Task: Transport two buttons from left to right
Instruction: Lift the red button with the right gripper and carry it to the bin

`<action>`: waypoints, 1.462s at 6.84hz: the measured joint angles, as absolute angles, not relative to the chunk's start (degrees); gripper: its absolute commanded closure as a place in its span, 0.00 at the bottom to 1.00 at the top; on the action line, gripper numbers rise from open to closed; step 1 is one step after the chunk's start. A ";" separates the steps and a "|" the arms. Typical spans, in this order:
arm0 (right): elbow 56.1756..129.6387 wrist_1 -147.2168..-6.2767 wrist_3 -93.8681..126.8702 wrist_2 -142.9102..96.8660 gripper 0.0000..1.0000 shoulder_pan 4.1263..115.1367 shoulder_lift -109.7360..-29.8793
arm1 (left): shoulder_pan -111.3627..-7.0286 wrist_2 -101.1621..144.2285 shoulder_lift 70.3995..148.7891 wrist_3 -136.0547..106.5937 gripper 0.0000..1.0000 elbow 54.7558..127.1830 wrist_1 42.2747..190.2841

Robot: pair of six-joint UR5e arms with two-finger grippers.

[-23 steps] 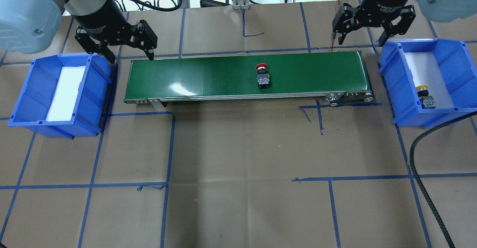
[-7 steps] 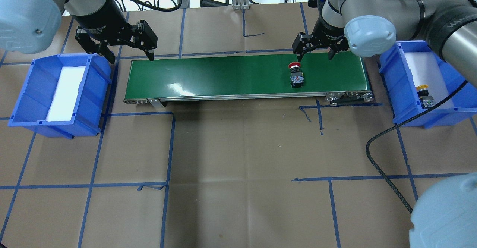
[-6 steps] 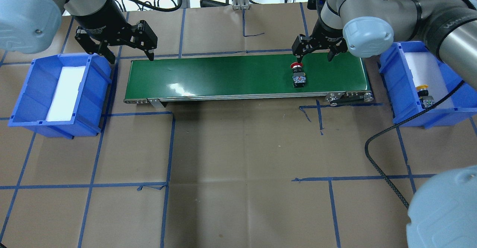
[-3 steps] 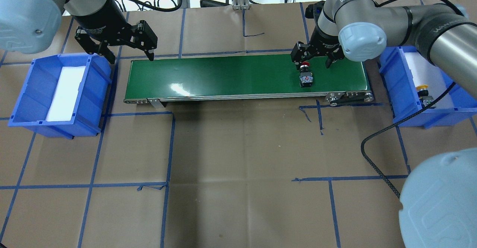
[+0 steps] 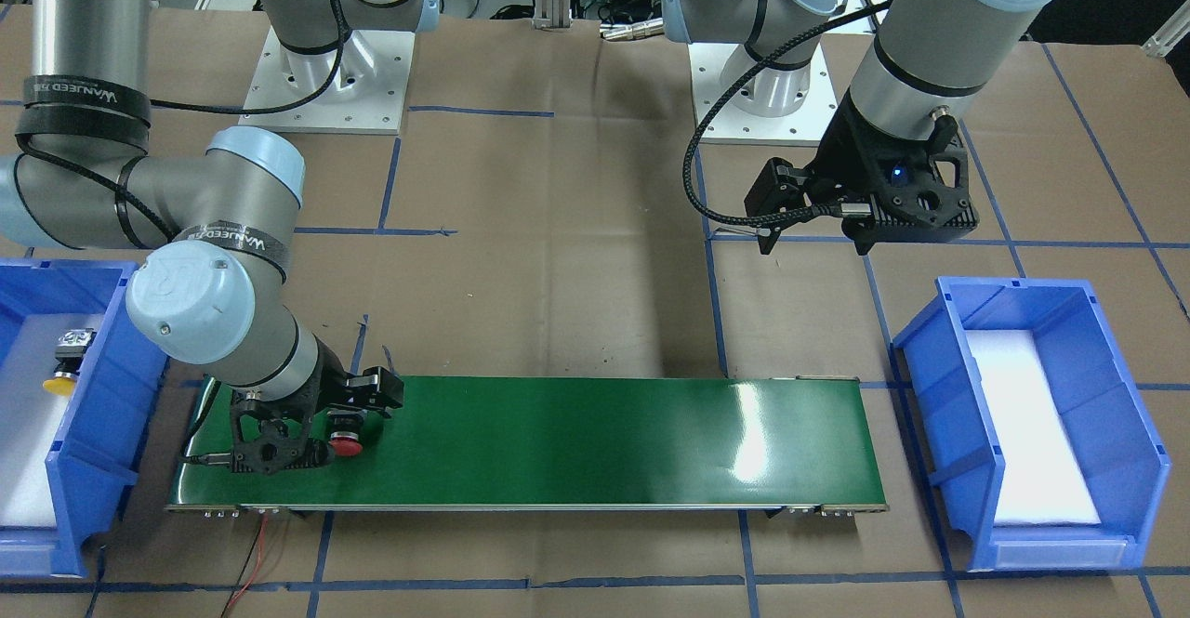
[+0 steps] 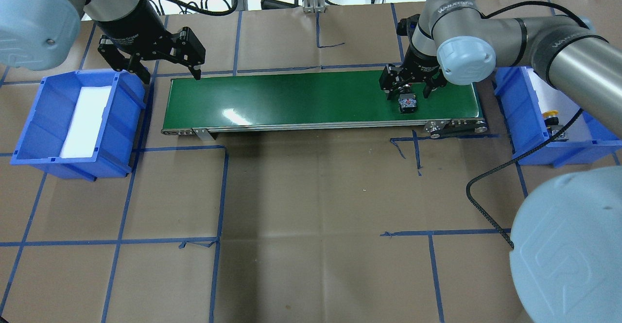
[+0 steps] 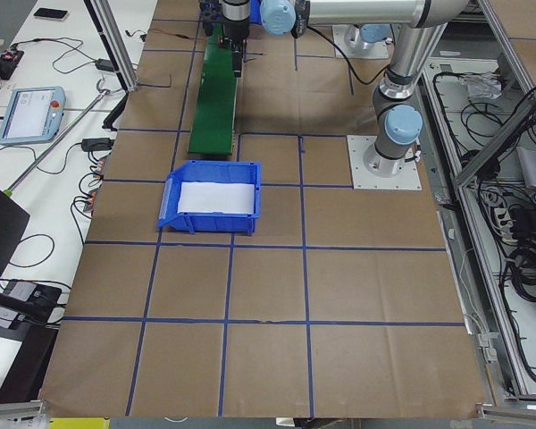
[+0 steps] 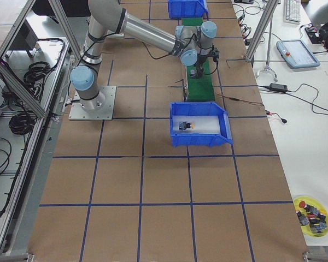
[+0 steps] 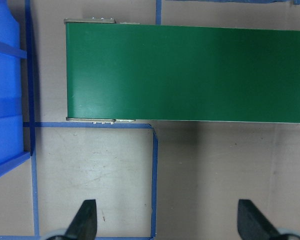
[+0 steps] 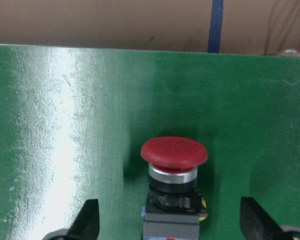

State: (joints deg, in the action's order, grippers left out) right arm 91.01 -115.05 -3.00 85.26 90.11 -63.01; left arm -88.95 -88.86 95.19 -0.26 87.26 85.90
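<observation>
The red button (image 6: 407,102) lies on its side on the green conveyor belt (image 6: 291,97) near its right end, cap toward the far edge. It also shows in the right wrist view (image 10: 174,152) and the front view (image 5: 347,446). My right gripper (image 6: 408,94) is open and low over it, one finger on each side and apart from it (image 10: 171,220). The yellow button (image 6: 551,115) lies in the right blue bin (image 6: 534,154). My left gripper (image 6: 171,76) is open and empty above the belt's left end (image 9: 167,222).
The left blue bin (image 6: 29,124) holds only a white foam liner. A black cable (image 6: 486,187) loops over the table on the right. A yellow dish of spare buttons (image 8: 311,210) sits on a side table. Blue tape lines cross the brown table cover.
The red button has ridden the belt to the right. My right arm shifted a little from over the belt's right end and came down around the button. The left arm has not moved.
</observation>
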 measured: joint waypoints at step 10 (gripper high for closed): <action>77.25 -97.56 -23.23 99.27 0.96 69.70 -70.47 | -88.95 -88.68 94.50 -0.47 0.00 88.85 85.61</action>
State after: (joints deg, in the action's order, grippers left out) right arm 77.25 -97.56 -23.23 99.27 69.70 -70.47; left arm -88.95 -88.68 94.50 -0.47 88.85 85.61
